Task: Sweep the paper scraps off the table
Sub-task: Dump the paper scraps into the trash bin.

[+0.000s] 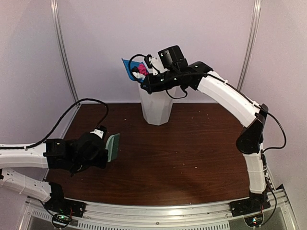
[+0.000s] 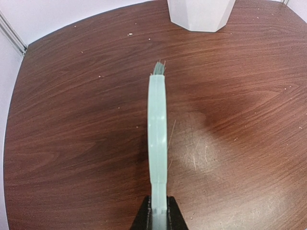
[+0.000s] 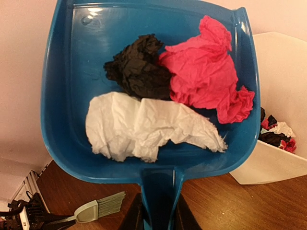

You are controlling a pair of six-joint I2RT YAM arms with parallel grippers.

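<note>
Blue plastic fills my right wrist view: my right claw [image 3: 158, 218] is pinched on the handle of the dustpan [image 3: 67, 105]. I hold it raised at the far middle of the scene. My right arm arches high from its base at the near right, elbow up, forearm reaching left. The pan hangs above the left rim of the tall white bin [image 1: 157, 108], which stands on the far part of the counter [image 1: 192, 153].

The paper scraps [image 3: 139, 127] lie in the pan. A white wad is nearest the handle, with a black wad and a bright pink one behind it, all touching. More pink, black and white bits lie inside the bin.

My left arm lies low along the near left, forearm pointing right. My left claw [image 1: 106, 149] is clamped on the handle of the mint-green brush [image 1: 114, 143], which is turned on edge with its bristle end toward the bin. I cannot tell whether the bristles touch the wood.
</note>
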